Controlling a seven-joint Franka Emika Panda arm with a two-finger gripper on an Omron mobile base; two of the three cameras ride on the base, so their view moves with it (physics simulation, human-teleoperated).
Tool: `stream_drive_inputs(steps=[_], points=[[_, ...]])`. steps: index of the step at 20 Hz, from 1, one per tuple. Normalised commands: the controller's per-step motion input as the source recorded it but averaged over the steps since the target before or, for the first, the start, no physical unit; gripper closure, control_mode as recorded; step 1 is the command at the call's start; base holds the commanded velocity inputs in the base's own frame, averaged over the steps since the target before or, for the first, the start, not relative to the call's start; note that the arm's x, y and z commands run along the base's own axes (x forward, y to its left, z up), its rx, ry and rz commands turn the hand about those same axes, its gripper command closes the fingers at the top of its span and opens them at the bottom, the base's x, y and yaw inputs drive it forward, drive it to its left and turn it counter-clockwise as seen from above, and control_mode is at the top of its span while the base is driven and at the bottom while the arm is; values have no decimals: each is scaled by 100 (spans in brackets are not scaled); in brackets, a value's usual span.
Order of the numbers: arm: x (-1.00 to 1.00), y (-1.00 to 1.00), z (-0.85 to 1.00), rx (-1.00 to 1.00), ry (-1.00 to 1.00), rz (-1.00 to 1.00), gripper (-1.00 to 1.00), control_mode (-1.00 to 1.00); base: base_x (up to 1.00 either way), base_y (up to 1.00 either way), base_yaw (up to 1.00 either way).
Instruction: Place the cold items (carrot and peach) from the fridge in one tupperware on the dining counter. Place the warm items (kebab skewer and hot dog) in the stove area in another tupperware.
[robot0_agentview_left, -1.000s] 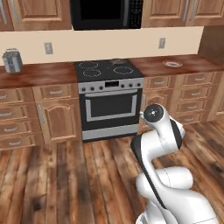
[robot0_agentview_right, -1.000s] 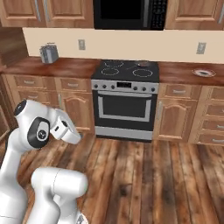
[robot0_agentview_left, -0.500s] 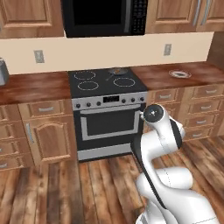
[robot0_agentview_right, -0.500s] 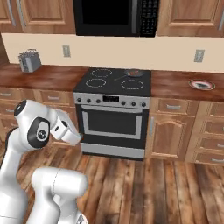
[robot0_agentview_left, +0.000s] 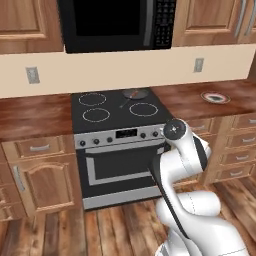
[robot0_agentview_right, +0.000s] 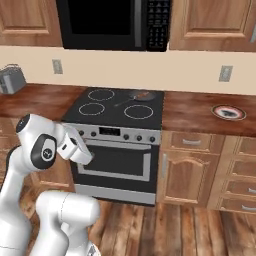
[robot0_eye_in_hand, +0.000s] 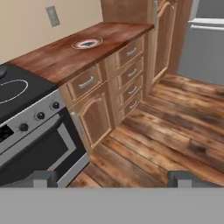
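Observation:
The black stove (robot0_agentview_left: 112, 110) stands straight ahead, with a small pan (robot0_agentview_left: 134, 94) on its rear right burner; something reddish-brown lies in the pan (robot0_agentview_right: 141, 95), too small to name. A round plate (robot0_agentview_right: 228, 111) with a dark item sits on the counter to the right of the stove, and it appears again as the plate (robot0_eye_in_hand: 86, 43) in the hand view. My gripper (robot0_agentview_right: 86, 156) hangs in front of the oven door on the folded arm. In the hand view my gripper (robot0_eye_in_hand: 116, 178) is open, its tips wide apart over the wooden floor with nothing between them. Carrot, peach, tupperware and dining counter are out of view.
A microwave (robot0_agentview_left: 117, 22) hangs above the stove and a toaster (robot0_agentview_right: 11, 79) stands on the left counter. Wooden drawers and cabinet doors (robot0_eye_in_hand: 94, 116) line the floor. A tall cabinet and a grey appliance front (robot0_eye_in_hand: 205, 39) close off the far right.
The base has driven closer to the stove, so the whole scene has grown and shifted. The arm keeps its folded pose and the gripper stays open.

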Motion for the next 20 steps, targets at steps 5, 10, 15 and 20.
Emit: stream_drive_inputs(steps=[5,10,15,20], points=[[0,0,0,0,0,0,-100,100,73,-48,0],[0,0,0,0,0,0,-100,100,68,-24,0],[0,0,0,0,0,0,-100,100,62,-29,0],[0,0,0,0,0,0,-100,100,70,-38,0]])
